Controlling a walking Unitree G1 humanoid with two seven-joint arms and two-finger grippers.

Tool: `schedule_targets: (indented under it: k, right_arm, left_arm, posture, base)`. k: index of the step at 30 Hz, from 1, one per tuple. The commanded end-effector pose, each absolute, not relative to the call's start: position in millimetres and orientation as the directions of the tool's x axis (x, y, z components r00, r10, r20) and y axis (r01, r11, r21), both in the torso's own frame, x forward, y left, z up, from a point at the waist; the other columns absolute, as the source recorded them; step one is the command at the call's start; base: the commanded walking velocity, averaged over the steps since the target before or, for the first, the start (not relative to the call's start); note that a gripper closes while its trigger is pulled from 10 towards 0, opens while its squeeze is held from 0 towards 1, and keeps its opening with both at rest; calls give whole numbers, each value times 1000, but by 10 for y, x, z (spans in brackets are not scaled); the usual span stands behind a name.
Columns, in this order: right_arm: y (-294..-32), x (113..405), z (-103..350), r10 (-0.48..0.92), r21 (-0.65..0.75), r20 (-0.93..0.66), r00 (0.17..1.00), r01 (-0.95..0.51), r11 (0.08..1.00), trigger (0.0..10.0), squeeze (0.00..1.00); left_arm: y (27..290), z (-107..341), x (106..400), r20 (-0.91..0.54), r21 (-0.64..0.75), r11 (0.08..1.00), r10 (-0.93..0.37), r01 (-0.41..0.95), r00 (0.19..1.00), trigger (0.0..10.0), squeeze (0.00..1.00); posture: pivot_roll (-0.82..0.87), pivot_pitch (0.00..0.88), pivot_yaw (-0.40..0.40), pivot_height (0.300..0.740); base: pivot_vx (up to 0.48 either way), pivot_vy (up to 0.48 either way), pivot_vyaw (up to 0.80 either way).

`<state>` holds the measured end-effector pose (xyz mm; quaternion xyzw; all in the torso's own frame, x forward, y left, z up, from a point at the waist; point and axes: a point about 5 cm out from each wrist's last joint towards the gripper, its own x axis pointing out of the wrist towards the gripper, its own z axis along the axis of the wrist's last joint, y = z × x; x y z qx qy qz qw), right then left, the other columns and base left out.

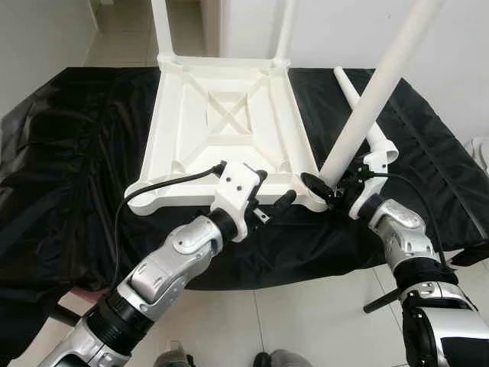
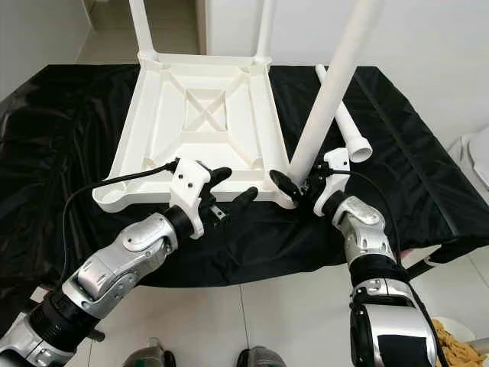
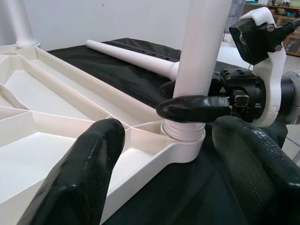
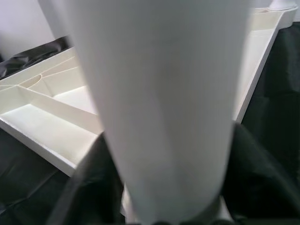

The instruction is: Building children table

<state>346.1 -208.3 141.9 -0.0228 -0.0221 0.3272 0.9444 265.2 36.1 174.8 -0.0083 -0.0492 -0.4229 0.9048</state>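
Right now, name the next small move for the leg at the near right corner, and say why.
Probably keep twisting the leg down: the right pincer is clamped at its base, its threads show above the corner socket, so it looks unseated. The left pincer hovers open at the tabletop edge.

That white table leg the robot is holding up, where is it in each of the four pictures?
Left eye view: held leg, slanting up from the near right corner socket.
Right eye view: right of centre.
Left wrist view: upright, top centre.
Right wrist view: close up, centre.
Shared landmark: the upturned tabletop.
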Motion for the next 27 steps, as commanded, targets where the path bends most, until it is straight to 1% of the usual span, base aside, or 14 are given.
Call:
schedule_targets:
  k: [1,5,10,11,15,19,21,27]
  right_arm:
    - [-2088,3453,1402,634,-57,19,773,-632,773,0,0]
    - [-2099,3425,1358,648,-54,11,762,-646,761,0,0]
    - [-2118,3414,1332,639,-62,-3,770,-637,768,0,0]
    - [-2129,3418,1308,623,-50,-24,781,-624,780,10000,0]
    - [-2119,3421,1298,612,-30,-25,791,-612,790,10000,0]
    - [-2082,3429,1309,570,-22,3,822,-570,821,10000,0]
    - [-2029,3435,1314,531,-15,31,847,-531,847,10000,0]
    - [-1930,3418,1315,499,-4,60,865,-499,866,10000,0]
  left_arm:
    - [284,1714,2531,64,52,420,-907,906,417,10000,0]
    - [280,1710,2527,63,50,420,-907,906,417,10000,0]
    - [274,1711,2527,64,51,419,-907,906,416,10000,0]
    - [272,1711,2527,64,51,419,-907,906,416,10000,0]
    - [273,1712,2525,65,50,420,-907,906,417,10000,0]
    - [274,1712,2522,66,48,422,-906,905,419,10000,0]
    - [276,1711,2520,66,48,424,-905,904,421,10000,0]
    - [278,1713,2517,68,46,427,-903,903,424,10000,0]
  posture:
    - [17,26,-9,740]
    - [13,27,-10,740]
    - [11,28,-12,740]
    - [10,30,-12,740]
    - [9,34,-13,740]
    - [9,40,-14,740]
    - [9,45,-16,740]
    - [9,53,-18,740]
  base:
    - [0,0,0]
    - [0,0,0]
    - [0,0,0]
    - [0,0,0]
    - [0,0,0]
    - [0,0,0]
    - [0,0,0]
    - [0,0,0]
